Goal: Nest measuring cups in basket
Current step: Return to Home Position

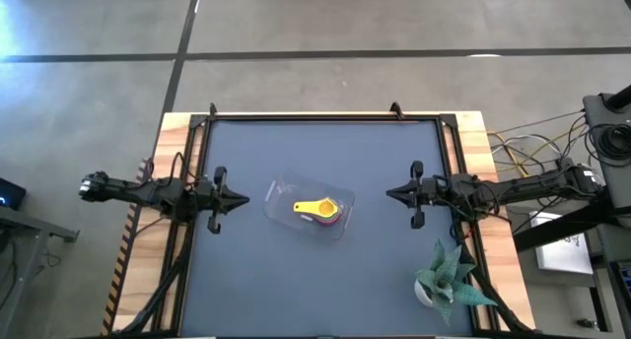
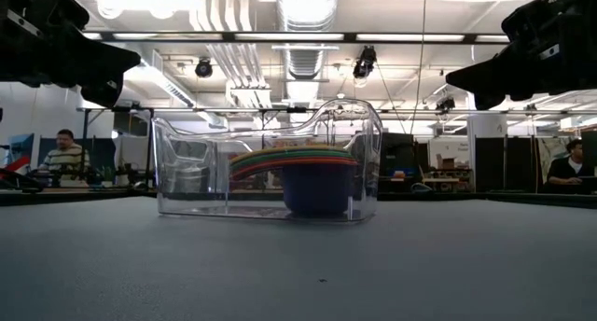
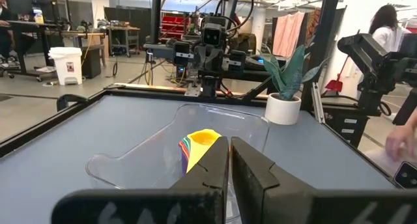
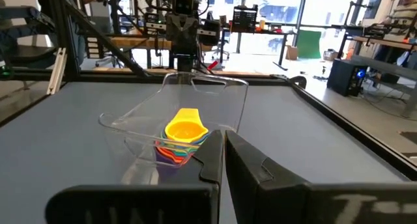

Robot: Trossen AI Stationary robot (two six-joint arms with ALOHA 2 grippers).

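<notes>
Both jaws are closed to a thin slit, gripping nothing. We see the left gripper (image 1: 240, 200) and right gripper (image 1: 391, 193) raised either side of the clear rectangular plastic basket (image 1: 281, 193), apart from it. Inside sit the nested coloured plastic measuring cups (image 1: 317, 210), showing yellow from above. The low view shows us the dark blue outer cup (image 2: 317, 190) underneath. Farther off stands a potted green plant (image 1: 446, 280).

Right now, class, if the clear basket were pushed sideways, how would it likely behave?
The basket probably slides, not tips: it sits low and wide. Its thin clear walls suggest lightness; the nested measuring cups would likely ride along.
</notes>
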